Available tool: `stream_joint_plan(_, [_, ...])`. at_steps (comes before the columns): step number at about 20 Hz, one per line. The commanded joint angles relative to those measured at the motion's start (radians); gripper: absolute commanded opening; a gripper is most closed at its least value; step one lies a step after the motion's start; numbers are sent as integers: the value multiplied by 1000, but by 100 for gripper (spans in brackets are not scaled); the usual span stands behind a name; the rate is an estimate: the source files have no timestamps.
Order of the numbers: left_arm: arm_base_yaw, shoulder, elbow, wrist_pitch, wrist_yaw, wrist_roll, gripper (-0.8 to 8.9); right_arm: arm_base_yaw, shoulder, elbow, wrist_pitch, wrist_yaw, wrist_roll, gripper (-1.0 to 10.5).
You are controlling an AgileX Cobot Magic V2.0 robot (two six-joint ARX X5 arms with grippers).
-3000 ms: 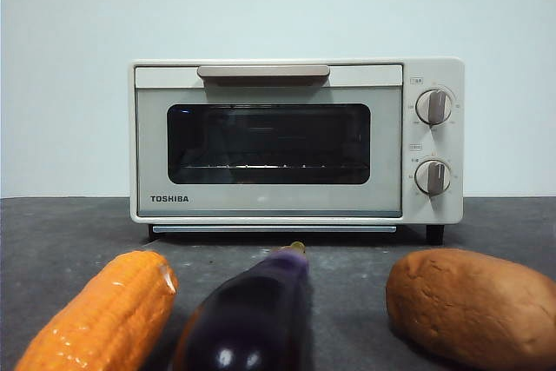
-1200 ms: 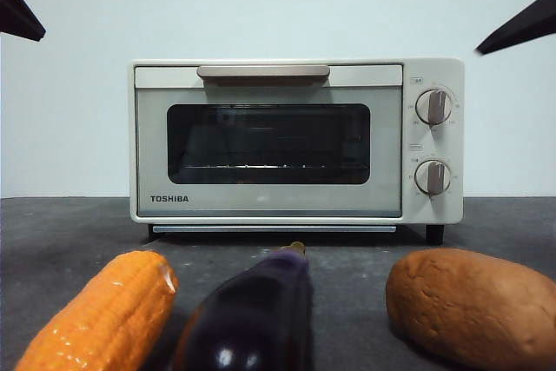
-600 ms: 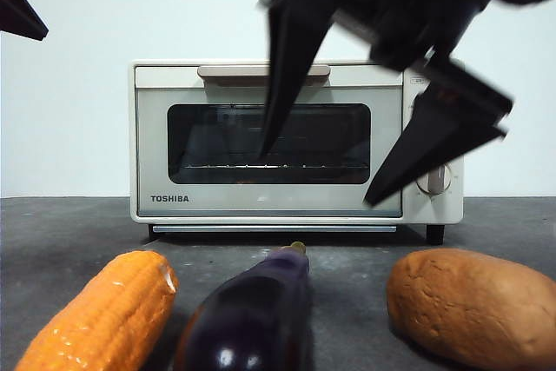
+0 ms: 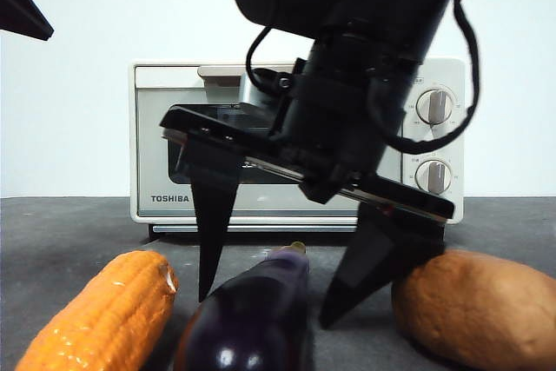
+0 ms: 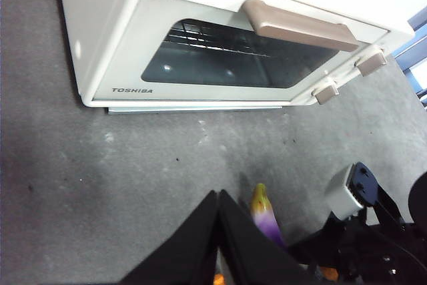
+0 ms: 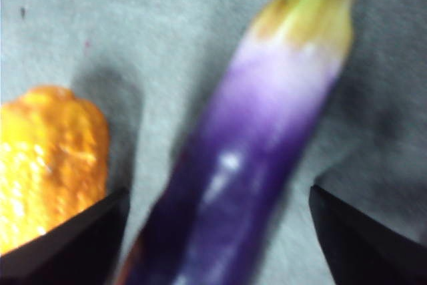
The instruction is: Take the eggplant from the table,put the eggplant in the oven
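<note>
The right pincer [image 4: 265,288] hangs wide open over the eggplant [image 4: 252,319], one jaw at 9 o'clock of it and one at 3 o'clock, gripping nothing. The eggplant lies on the worktop [image 4: 69,232] between the corn cob [image 4: 100,319] and the brown lump [image 4: 478,310] (stem toward the oven [image 4: 156,128], door closed). The left pincer [image 5: 219,231] waits, jaws pressed together.

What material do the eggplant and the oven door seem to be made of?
The eggplant: probably plastic or a waxy real skin; its purple surface shows sharp glossy highlights. The oven door: a dark glass window, reflecting light spots, in a cream, smooth frame, likely painted metal.
</note>
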Motion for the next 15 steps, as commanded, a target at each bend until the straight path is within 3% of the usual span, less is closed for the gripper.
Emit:
stream_joint_plan(1, [-8,7,19,4,3,14,6,13,22,21,5,8,18,341])
stream_joint_plan(5, [-12,7,19,-26,3,26,6,21,21,23,5,23,33,149])
stream_joint_plan(9, [-15,7,19,-49,3,36,6,30,-10,60,-44,22,6,132])
stream_joint_plan(15, [-106,32,51,27,-2,5,6,31,-189,271,-451,24,-386,132])
